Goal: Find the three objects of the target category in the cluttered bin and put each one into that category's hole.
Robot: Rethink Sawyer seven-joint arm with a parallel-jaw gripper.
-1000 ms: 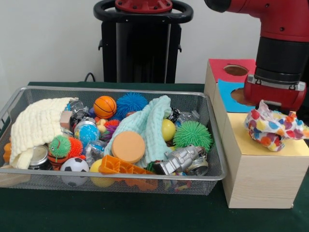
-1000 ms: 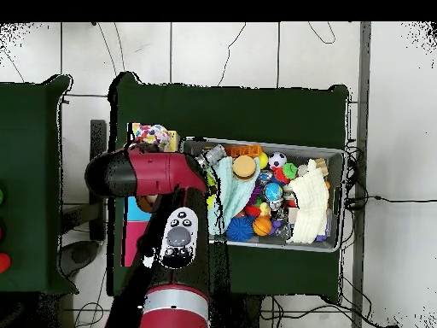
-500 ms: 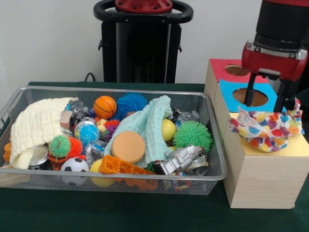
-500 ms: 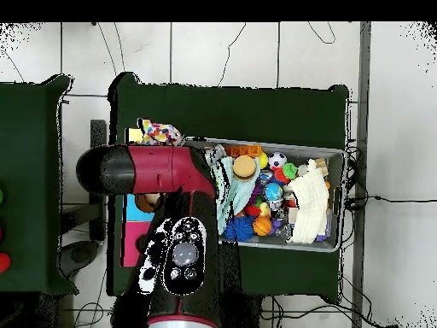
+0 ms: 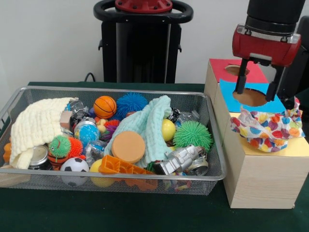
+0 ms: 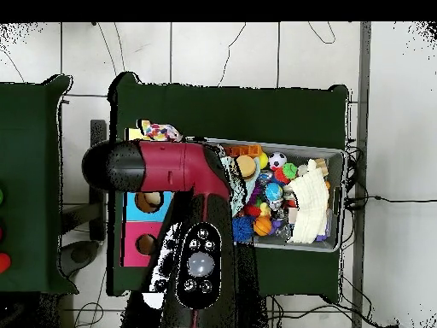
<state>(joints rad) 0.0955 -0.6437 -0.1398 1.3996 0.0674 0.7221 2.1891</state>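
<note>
A polka-dot cloth (image 5: pixel 268 128) lies crumpled on the yellow top of the wooden box (image 5: pixel 260 179), covering that panel's middle; in the overhead view the cloth (image 6: pixel 159 131) shows at the box's end. My gripper (image 5: pixel 255 94) hangs open and empty above the yellow panel, well above the cloth and clear of it. In the wire bin (image 5: pixel 215 159), a cream cloth (image 5: pixel 36 125) lies at the left end and a mint-green cloth (image 5: pixel 149 123) is draped over the middle. The overhead view hides the gripper under the red arm (image 6: pixel 183 166).
The bin also holds an orange disc (image 5: pixel 128 146), spiky balls (image 5: pixel 193 134), a basketball (image 5: pixel 105 106), a soccer ball (image 5: pixel 74 165), a silver robot toy (image 5: pixel 183 159) and an orange plastic piece (image 5: pixel 118 166). A red panel with a hole (image 5: pixel 235 70) lies behind the blue one.
The gripper opened and let go of the polka-dot cloth, then rose almost straight up over the yellow panel. The cloth now rests on the yellow panel.
</note>
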